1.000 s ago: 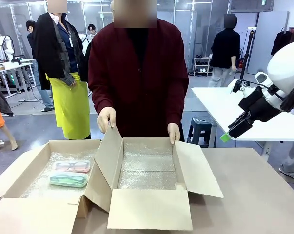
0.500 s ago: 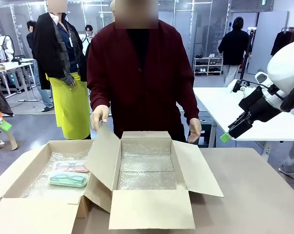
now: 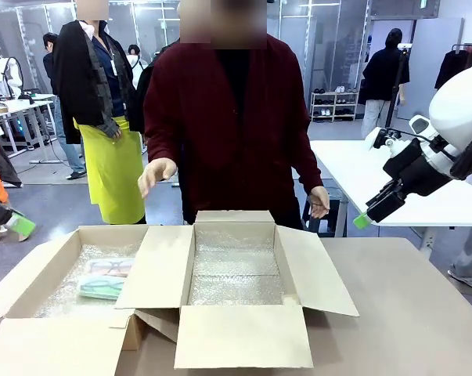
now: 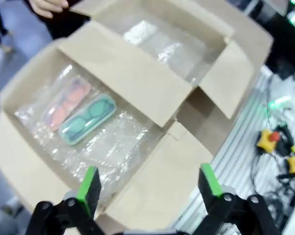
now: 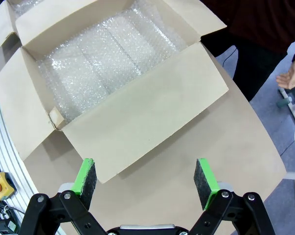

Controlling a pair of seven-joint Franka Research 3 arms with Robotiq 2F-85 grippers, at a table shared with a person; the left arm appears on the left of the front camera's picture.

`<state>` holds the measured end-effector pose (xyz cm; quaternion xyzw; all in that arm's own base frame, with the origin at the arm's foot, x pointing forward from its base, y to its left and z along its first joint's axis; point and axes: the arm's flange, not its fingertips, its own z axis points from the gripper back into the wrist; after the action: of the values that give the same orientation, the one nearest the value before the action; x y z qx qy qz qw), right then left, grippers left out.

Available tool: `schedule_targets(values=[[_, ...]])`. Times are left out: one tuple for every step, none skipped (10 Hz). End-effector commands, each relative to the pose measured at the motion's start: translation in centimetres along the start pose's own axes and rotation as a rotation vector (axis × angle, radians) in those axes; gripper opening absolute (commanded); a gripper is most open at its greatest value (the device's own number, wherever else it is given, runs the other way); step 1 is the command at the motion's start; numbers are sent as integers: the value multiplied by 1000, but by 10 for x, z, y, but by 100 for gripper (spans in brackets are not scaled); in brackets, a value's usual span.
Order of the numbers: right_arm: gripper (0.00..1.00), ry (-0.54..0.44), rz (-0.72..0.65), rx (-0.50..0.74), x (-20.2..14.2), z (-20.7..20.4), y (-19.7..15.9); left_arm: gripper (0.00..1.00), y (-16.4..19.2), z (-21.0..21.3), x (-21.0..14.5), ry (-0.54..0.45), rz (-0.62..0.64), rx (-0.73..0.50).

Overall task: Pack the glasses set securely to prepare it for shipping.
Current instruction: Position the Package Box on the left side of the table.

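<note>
Basically we had the pink case & green case lying side by side on bubble wrap in the left box, long axes parallel. Our left claw hung open off to the left of them, clearly nearer; the right claw, also open & empty, sat to the right of the other box.

A box flap perhaps half hides both cases.

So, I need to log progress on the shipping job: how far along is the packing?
Early. Done: both boxes are open and lined with bubble wrap, and the pink case and green case lie side by side in the left box. In hand: nothing; the left pincer and right pincer hover open and empty. Left: moving the cases, covering, closing flaps.
</note>
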<state>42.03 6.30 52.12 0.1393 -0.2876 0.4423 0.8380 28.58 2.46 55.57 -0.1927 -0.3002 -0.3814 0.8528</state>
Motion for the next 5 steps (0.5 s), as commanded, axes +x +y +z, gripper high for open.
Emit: schedule_targets(values=[[100,16,-3,1,4,2,1,100,-7,6,-16,-17,-115,-17],[100,16,-3,1,4,2,1,100,-4,5,-16,-3,-100,-28],[100,16,-3,1,4,2,1,100,1,5,-16,-1,-77,-44],[100,16,-3,1,4,2,1,100,-7,9,-4,-21,-89,-15],[100,16,-3,1,4,2,1,100,-7,9,-4,-21,-89,-15]])
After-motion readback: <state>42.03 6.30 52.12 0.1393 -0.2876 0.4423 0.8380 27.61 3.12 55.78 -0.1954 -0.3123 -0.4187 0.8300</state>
